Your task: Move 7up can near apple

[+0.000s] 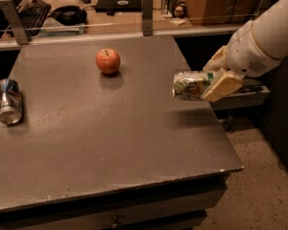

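Note:
The 7up can (188, 85), white-silver with green lettering, is held on its side in the air above the table's right edge. My gripper (215, 80) is shut on its right end, with one tan finger (222, 85) in front and the other behind. The white arm comes in from the upper right. The apple (108, 61), red-orange with a short stem, sits on the table at the far middle, to the left of the can and well apart from it.
A blue-and-silver can (8, 107) lies on its side near the left edge of the grey table (110, 138). A rail with posts (147, 6) runs along the far edge, with a desk and keyboard behind. Floor lies to the right.

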Controlling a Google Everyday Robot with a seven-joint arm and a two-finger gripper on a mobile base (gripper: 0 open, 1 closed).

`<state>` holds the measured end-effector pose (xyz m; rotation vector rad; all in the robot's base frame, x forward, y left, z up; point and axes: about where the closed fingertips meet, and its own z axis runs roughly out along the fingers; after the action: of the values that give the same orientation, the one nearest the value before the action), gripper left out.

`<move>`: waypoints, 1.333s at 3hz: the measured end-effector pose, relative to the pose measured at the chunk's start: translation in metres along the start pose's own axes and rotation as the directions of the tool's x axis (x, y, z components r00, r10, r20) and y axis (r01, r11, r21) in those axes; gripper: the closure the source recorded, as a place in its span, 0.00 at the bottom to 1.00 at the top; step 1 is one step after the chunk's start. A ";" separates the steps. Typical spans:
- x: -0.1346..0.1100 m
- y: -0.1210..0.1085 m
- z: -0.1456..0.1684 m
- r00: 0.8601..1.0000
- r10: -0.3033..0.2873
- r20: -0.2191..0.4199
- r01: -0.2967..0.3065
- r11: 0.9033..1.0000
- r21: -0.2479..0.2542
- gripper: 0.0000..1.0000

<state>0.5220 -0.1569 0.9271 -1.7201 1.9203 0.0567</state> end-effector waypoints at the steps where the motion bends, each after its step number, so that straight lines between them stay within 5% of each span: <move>1: -0.002 -0.001 -0.001 1.000 -0.002 0.003 0.002 1.000 0.004 1.00; 2: -0.008 -0.008 0.004 1.000 -0.010 0.025 0.009 1.000 0.025 1.00; 4: -0.057 -0.067 0.065 0.988 -0.072 0.137 0.067 0.997 0.042 1.00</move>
<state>0.6099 -0.0925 0.9186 -1.7116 1.7496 0.1106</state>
